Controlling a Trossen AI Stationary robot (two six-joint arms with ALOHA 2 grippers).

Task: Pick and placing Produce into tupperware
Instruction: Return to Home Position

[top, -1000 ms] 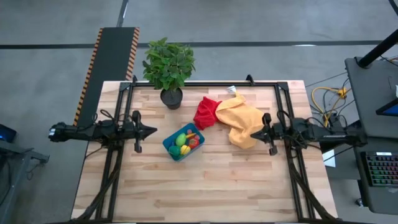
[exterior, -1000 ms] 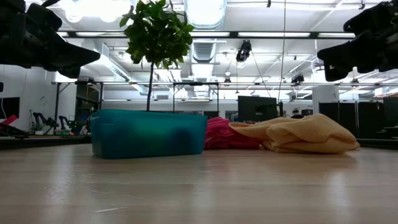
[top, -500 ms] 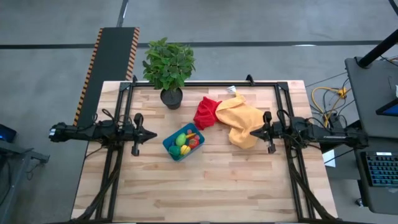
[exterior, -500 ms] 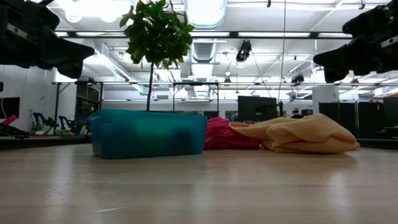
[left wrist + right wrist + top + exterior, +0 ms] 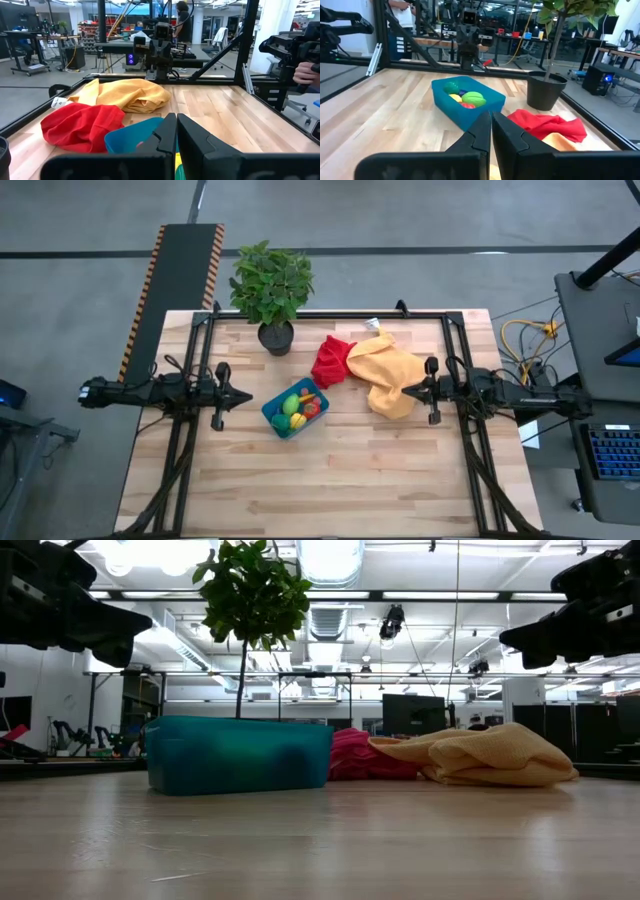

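The teal-blue tupperware stands on its base near the table's middle, with green, yellow and red toy produce lying inside it. My left gripper hovers shut at the table's left edge, pointing level toward the tupperware. My right gripper hovers shut at the right edge, over the yellow cloth. Neither touches anything.
A red cloth and the yellow cloth lie bunched together right of the tupperware. A potted plant stands at the far edge. A black frame borders the table. Bare wood lies along the near half.
Both grippers stay in place at the table's sides. Each has rolled a little about its own pointing line, the right one also turning slightly. The tupperware and cloths have not moved.
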